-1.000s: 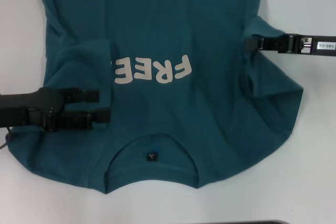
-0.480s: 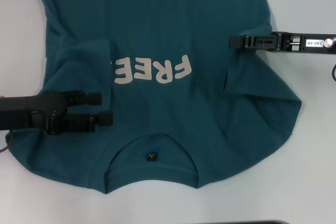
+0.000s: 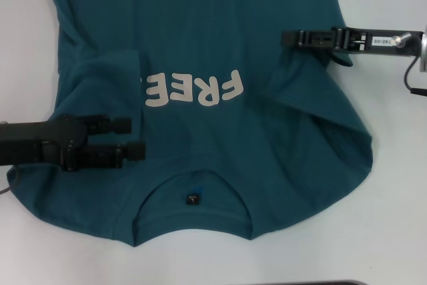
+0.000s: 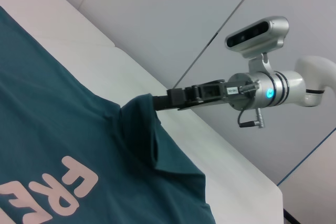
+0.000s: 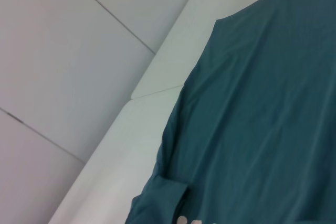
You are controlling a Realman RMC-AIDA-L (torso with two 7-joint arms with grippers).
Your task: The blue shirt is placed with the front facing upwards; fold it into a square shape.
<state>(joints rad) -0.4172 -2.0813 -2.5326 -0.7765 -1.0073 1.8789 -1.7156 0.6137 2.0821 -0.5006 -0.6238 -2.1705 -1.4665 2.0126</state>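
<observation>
Head view: the blue shirt [image 3: 220, 51] lies front-up on the white surface [image 3: 400, 231], its collar toward the robot, so the pale "FREE" lettering [image 3: 194, 89] reads inverted. The right arm reaches in horizontally from the right; the right pincer [image 3: 288, 38] is part open at a raised fold of the shirt's right sleeve edge, which is still lifted toward the chest, with soft creases running from the pincer. The left arm lies low and level at the left, and the left pincer [image 3: 132, 137] hovers over the left shoulder area with its two dark fingers parted, one above the other in this view. The fabric is a matte teal-blue knit with a ribbed crew neck [image 3: 193, 181] and a small dark neck label [image 3: 193, 199]. The left sleeve is already folded inward beside the lettering.

Left wrist view: the right pincer [image 4: 157, 102] is part open at the cloth, which still stands in a peaked tent.
</observation>
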